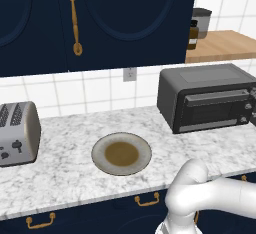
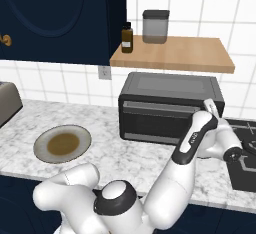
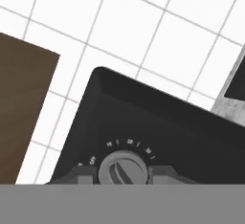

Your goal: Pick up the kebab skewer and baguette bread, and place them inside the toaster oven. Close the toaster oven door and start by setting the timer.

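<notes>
The dark grey boxy toaster oven (image 1: pixel 207 98) sits at the marble counter's (image 1: pixel 65 173) three o'clock, door closed, contents hidden. The jaws are together around its grey timer knob (image 3: pixel 123 169), fingertips cut off below. At nine o'clock, the round tan plate (image 1: pixel 121 153) is bare

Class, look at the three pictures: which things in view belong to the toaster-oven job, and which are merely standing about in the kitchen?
Belonging to the job:
- toaster oven, door up
- its timer knob, the hand's dark fingers either side of it
- hand, shut on that knob

Just standing about:
- plate, bare
- silver toaster
- brown bottle
- grey canister
- wooden shelf
</notes>
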